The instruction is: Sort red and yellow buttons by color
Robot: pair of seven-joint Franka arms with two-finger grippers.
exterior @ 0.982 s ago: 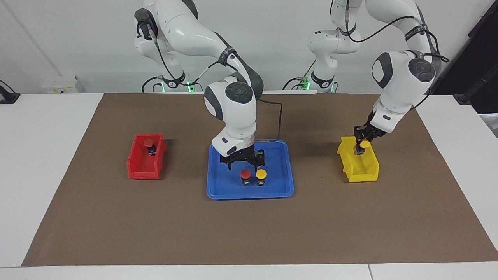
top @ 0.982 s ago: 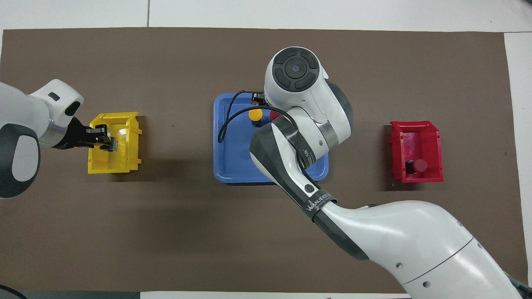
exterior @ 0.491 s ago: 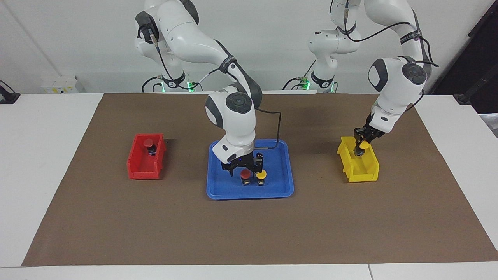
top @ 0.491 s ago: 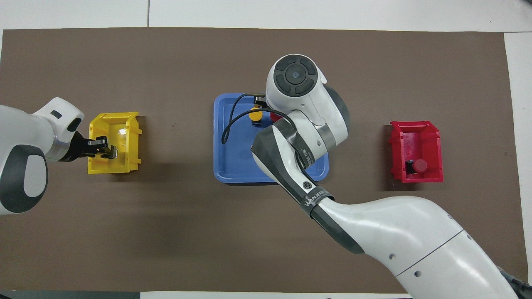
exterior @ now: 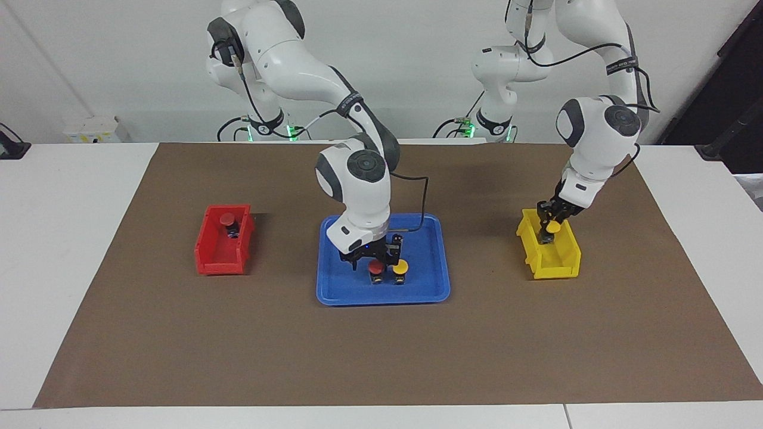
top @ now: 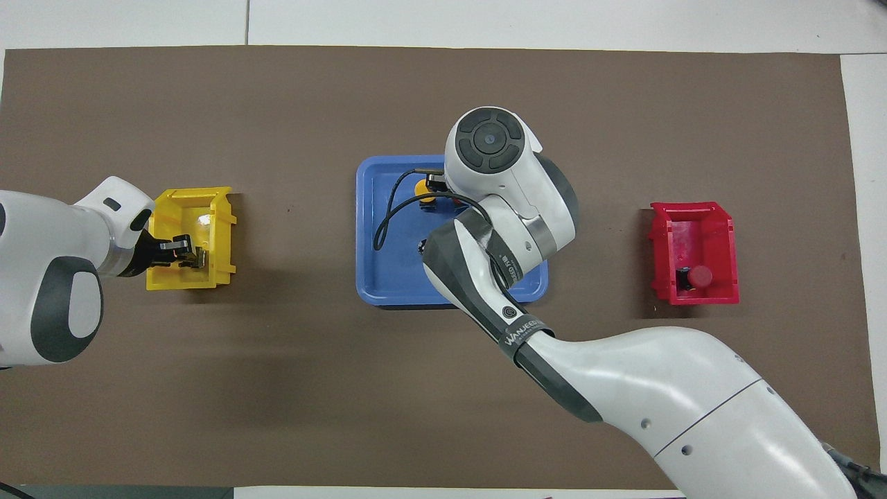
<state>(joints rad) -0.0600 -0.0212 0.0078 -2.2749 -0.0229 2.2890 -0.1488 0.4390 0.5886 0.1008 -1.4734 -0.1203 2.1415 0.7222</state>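
Two arms work over the tabletop (exterior: 89,196). Right pincer (exterior: 374,261), spread, straddles a red button (exterior: 375,268) beside a yellow button (exterior: 399,267) in the blue tray (exterior: 430,280). Left pincer (exterior: 549,224), seemingly clenched on another yellow button (exterior: 553,227), dips into the yellow bin (exterior: 557,262). One red button (exterior: 227,220) sits in the red bin (exterior: 217,256).

**Two white arms, dark at the joints**

Both arms are wearing glossy white shells with dark grey joint caps and bands. Black cables are trailing along each one. A dark band on the right arm (top: 523,336) is carrying white lettering. Green lights are glowing at both bases. The grippers themselves are black.
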